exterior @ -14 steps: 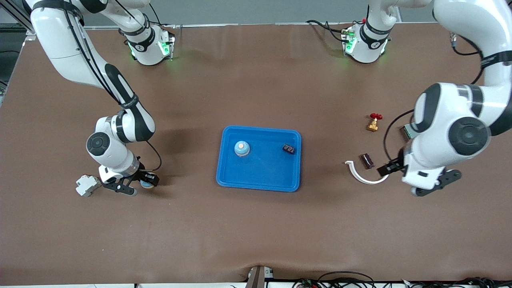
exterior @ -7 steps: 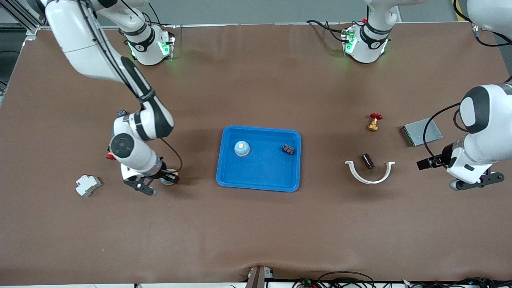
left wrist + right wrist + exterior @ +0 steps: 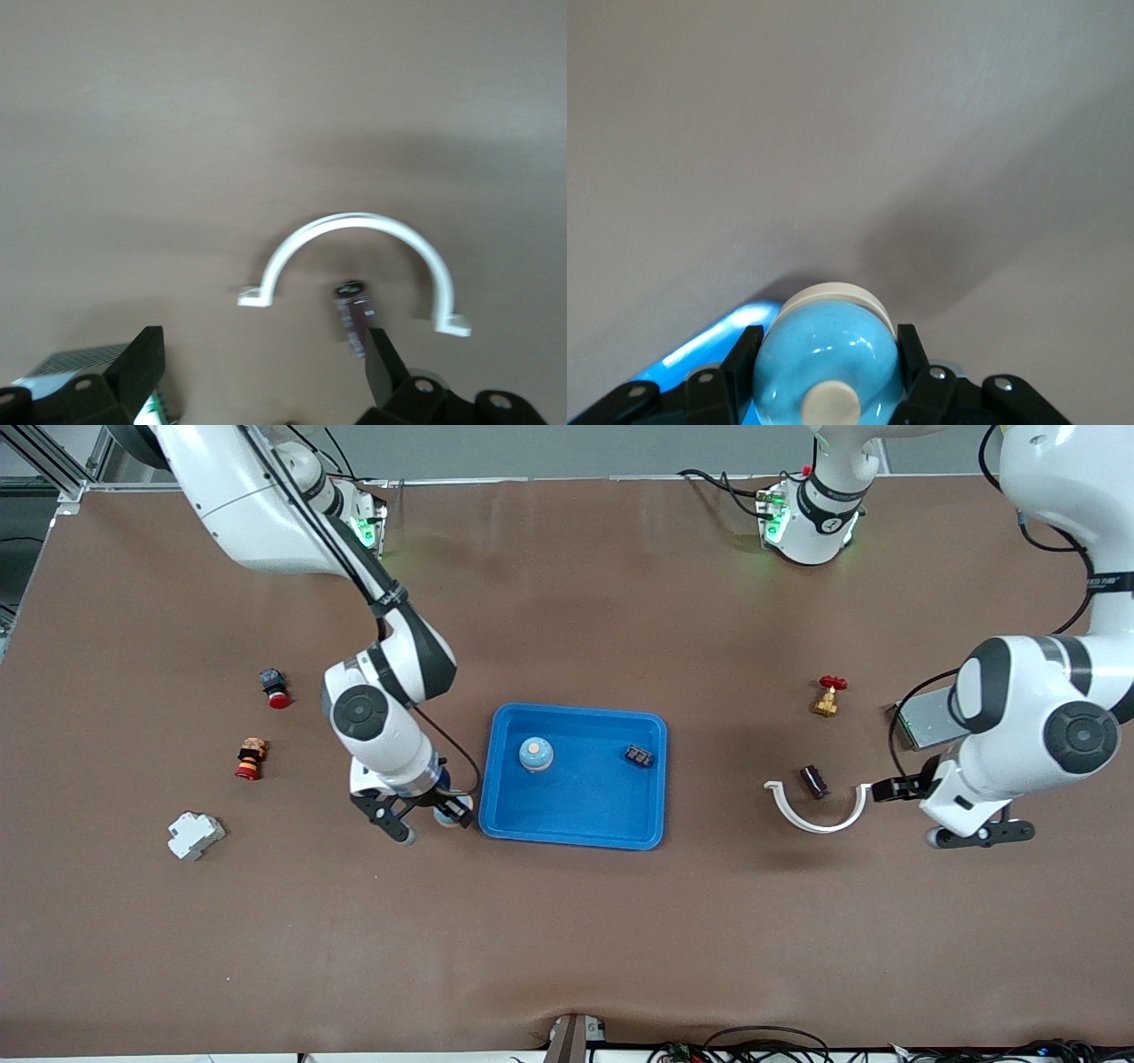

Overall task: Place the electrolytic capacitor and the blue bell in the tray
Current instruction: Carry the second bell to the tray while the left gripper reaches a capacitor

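I judge this task at best half done, with nothing of mine delivered yet: the blue bell [image 3: 830, 376] is clamped between the fingers of the right gripper [image 3: 425, 819], which hangs low over the bare table just beside the rim of the tray [image 3: 574, 831], at the tray's end toward the right arm, so the bell is at the edge but not inside. The tray already holds a small blue dome with an orange top [image 3: 536, 754] and a small black part [image 3: 640, 755]; I cannot tell what that black part is, and I do not count either as my load. The capacitor [image 3: 354, 314], a short dark cylinder, lies on the table toward the left arm's end, inside the curve of a white half-ring clamp [image 3: 354, 257] and close to it, well apart from the tray. The left gripper [image 3: 261, 376] hovers over the table just beside that clamp with its fingers spread wide and nothing between them, so the capacitor is not yet grasped. A red-handled valve [image 3: 828, 695] and a grey box [image 3: 921, 722] sit farther from the front camera than the clamp, out of the way. What is left, as I read it, is to carry the bell over the rim and let go, then pick the capacitor out of the clamp's arc without dragging the clamp along, and bring it across to the tray
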